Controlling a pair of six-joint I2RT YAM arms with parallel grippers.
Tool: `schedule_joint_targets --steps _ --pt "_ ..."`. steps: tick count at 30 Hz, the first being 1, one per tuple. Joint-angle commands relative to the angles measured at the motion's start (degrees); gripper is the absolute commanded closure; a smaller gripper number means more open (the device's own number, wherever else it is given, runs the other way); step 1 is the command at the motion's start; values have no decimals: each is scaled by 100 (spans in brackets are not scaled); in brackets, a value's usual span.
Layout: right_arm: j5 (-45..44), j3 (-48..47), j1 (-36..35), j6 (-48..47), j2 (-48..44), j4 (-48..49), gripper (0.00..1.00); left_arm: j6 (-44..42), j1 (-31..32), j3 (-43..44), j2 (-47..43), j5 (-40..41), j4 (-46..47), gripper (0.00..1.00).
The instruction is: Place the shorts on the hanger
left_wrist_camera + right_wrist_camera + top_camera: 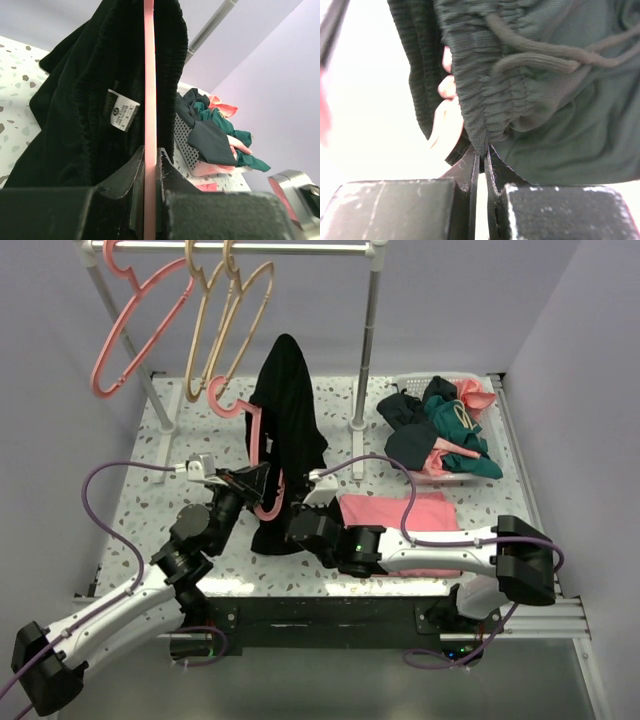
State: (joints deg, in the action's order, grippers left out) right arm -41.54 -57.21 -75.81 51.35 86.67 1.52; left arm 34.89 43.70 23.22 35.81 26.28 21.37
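Note:
The black shorts [288,430] hang draped over a pink hanger [256,432] held upright above the table's middle. My left gripper [262,483] is shut on the hanger's shoulder arm; in the left wrist view the pink arm [149,100] runs up between my pads, with the shorts [85,115] and their white label behind it. My right gripper [297,508] is shut on the shorts' ribbed waistband [480,100]; the drawstring [540,52] loops just above my pads.
A rail [240,248] at the back carries a second pink hanger [135,325] and two tan hangers [225,325]. A white basket [478,472] with teal, black and pink clothes stands at the right. A flat pink cloth [400,525] lies front right.

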Motion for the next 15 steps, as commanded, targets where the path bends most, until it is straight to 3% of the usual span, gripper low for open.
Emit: schedule_joint_targets --steps 1,10,15 --pt "234 -185 -135 -90 -439 -758 100 -298 -20 42 293 492 1967 100" --pt "673 -798 -145 -573 -942 -1249 100 -853 -20 -90 751 299 1995 100" --pt "682 -1616 -83 -1205 -854 -1899 100 -853 120 138 822 -176 1056 100"
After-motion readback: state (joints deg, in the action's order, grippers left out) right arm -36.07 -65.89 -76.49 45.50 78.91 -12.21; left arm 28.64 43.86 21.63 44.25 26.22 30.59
